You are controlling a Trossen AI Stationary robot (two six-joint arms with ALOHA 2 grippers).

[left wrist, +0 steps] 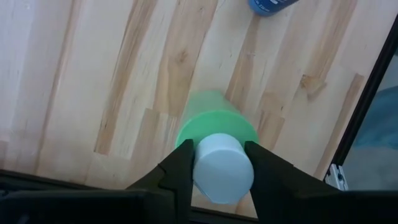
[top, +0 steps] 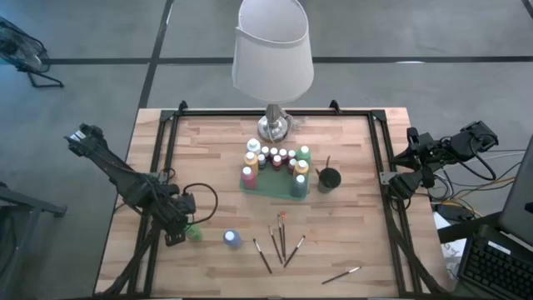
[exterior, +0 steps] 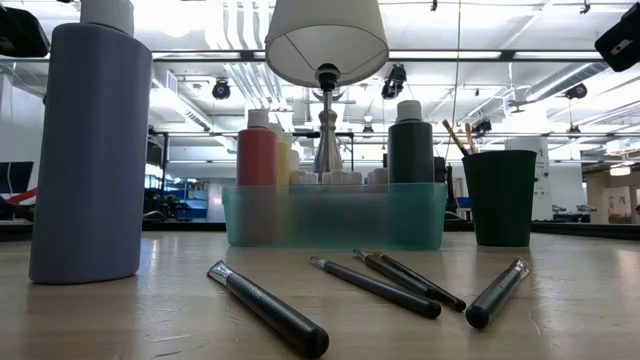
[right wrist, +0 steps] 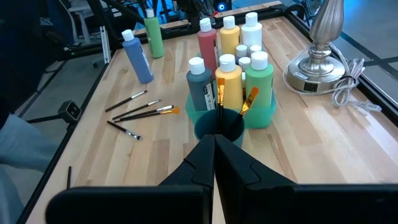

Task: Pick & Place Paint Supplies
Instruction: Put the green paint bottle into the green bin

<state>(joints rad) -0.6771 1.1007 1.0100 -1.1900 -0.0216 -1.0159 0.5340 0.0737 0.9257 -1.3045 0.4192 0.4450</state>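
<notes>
A green paint bottle (left wrist: 214,124) with a white cap stands upright near the table's left edge, and my left gripper (left wrist: 219,180) is over it, shut on the cap. A blue bottle (top: 232,239) stands on its base just to its right. Several more bottles stand in a teal tray (top: 275,187) at mid-table, with a black cup (top: 330,177) holding brushes beside it. Several paintbrushes (top: 281,242) lie flat near the front edge. My right gripper (right wrist: 214,149) is shut and holds nothing, raised at the table's right edge. My left gripper pinches the green bottle's white cap (left wrist: 224,168) between its two fingers, one on each side. The fingers come from above, pointing steeply down. The bottle stands upright with its base on the table (right wrist: 153,34).
A lamp with a white shade and silver base (top: 273,125) stands behind the tray, its cord lying beside it. One brush (top: 341,274) lies apart toward the front right. A black frame (top: 162,150) runs along the table's edges.
</notes>
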